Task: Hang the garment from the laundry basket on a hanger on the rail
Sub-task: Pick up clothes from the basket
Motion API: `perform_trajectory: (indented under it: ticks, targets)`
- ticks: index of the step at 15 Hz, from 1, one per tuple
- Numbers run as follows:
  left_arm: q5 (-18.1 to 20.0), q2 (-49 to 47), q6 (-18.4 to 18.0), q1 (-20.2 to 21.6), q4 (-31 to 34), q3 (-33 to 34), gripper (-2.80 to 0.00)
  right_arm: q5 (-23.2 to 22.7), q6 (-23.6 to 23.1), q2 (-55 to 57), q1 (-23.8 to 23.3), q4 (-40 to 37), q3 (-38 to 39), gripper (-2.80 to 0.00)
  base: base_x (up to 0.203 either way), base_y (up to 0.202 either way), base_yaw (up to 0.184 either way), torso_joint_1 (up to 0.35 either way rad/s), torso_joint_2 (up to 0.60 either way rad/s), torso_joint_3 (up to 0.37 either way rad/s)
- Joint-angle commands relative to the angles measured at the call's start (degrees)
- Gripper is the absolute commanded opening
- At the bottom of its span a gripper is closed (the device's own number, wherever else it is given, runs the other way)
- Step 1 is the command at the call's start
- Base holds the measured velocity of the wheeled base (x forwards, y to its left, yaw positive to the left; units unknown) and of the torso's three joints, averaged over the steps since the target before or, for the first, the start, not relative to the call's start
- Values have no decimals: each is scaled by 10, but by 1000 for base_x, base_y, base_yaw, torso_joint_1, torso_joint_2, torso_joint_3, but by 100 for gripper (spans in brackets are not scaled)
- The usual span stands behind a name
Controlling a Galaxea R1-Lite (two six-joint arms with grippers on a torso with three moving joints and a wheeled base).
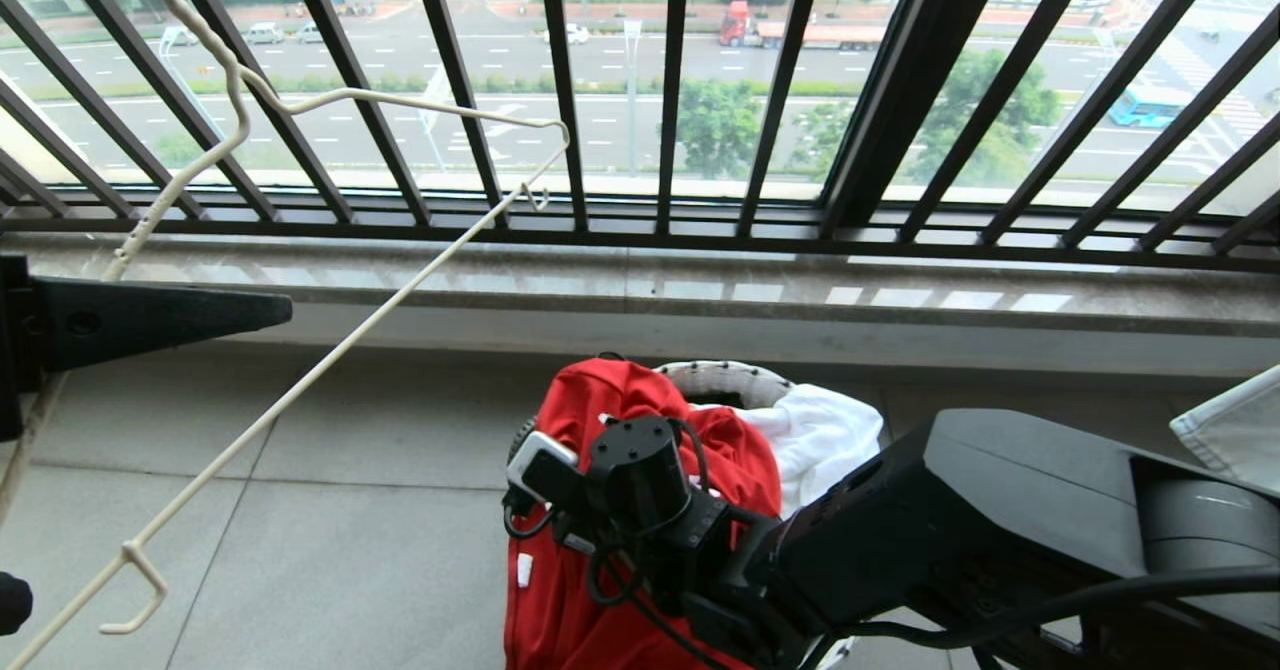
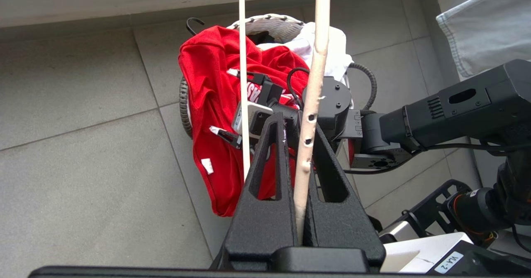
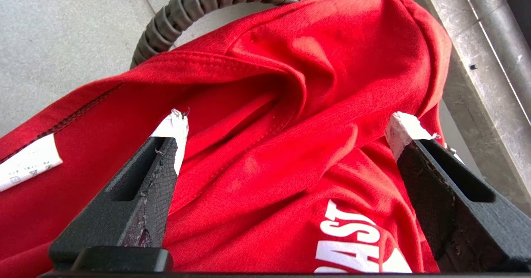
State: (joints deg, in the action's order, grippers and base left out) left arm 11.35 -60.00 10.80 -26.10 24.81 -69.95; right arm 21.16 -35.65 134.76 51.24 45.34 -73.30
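- So the left gripper (image 2: 300, 195) is clamped tight on the cream wire hanger (image 1: 300, 390), pinching one of its thin rods right between the fingers. My guess is it's parked out on the left, clear of the basket, so the frame stays ready while the other arm goes after the shirt.
- The hanger runs on a long diagonal in the head view: one small end hook low near the floor tiles (image 1: 330, 550), the frame climbing up toward the black balcony bars (image 1: 680, 90), big hook curving off the top edge. So it's tilted, not hanging plumb.
- The right gripper (image 3: 286, 132) has its fingers spread wide, one either side of a raised fold of the red T-shirt (image 3: 290, 83). Nothing is pinched yet; looks lined up for a grab at that ridge.
- The shirt is draped over the rim of the laundry basket (image 1: 725, 378), spilling down its outside toward the floor, so its long axis runs roughly top to bottom. The printed chest lettering faces up toward the right wrist camera.
- A white garment (image 1: 820, 435) sits in the basket beside it.
- The rail isn't in any view.
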Motion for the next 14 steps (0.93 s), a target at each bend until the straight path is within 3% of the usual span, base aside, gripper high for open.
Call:
perform_trajectory:
  ticks: [1, 6, 9, 14]
  targets:
    - [1, 0, 0, 0, 2, 0, -280, 2, -7, 23, -6, 3, -39, 0, 0, 0, 0, 0, 0, 0]
    - [1, 1, 1, 0, 2, 0, -280, 3, -21, 45, -12, 8, -62, 0, 0, 0, 0, 0, 0, 0]
    - [1, 1, 1, 0, 2, 0, -280, 4, -58, 61, -21, 48, -63, 0, 0, 0, 0, 0, 0, 0]
    - [1, 0, 0, 0, 2, 0, -280, 17, -63, 75, -22, 84, -113, 0, 0, 0, 0, 0, 0, 0]
